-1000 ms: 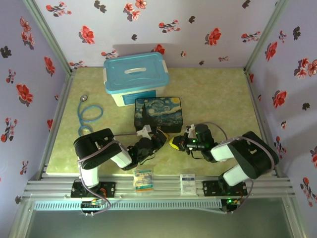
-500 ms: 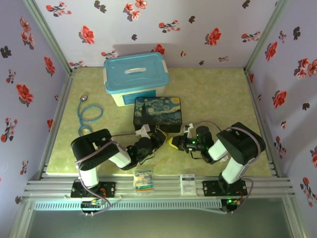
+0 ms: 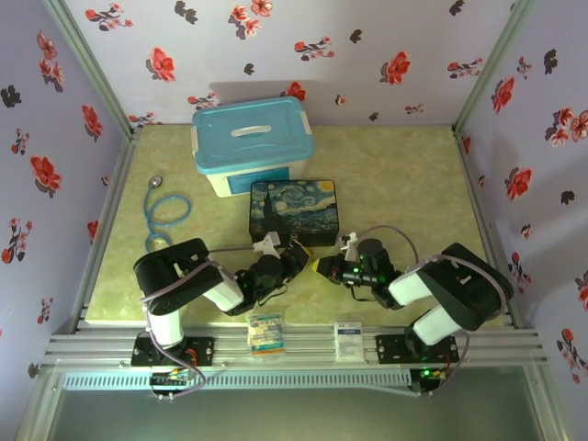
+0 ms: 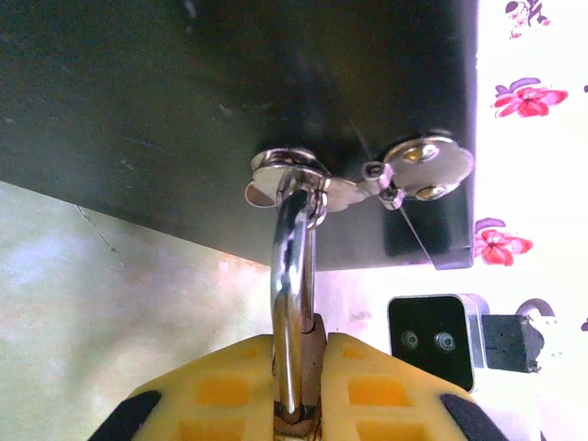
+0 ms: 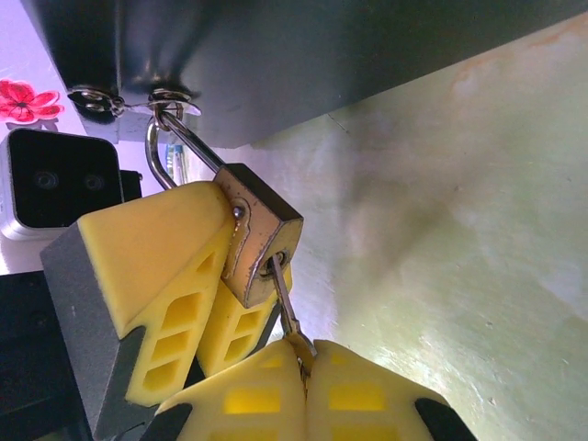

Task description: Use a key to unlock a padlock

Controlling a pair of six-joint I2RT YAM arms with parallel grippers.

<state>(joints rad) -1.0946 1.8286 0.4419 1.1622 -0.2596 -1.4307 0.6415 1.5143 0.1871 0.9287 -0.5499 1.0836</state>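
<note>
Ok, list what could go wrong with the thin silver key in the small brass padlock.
1. The right gripper pinches the thin silver key only at its end; turning could make it slip or bend.
2. The small brass padlock hangs tilted from the dark box's hasp in the left gripper's yellow pads; torque might twist it loose.

In the top view, the elbow of the right arm [image 3: 459,280] is now lower and more to the right of the frame than half a second ago. The right gripper [image 3: 321,265] seems very slightly lower.
</note>
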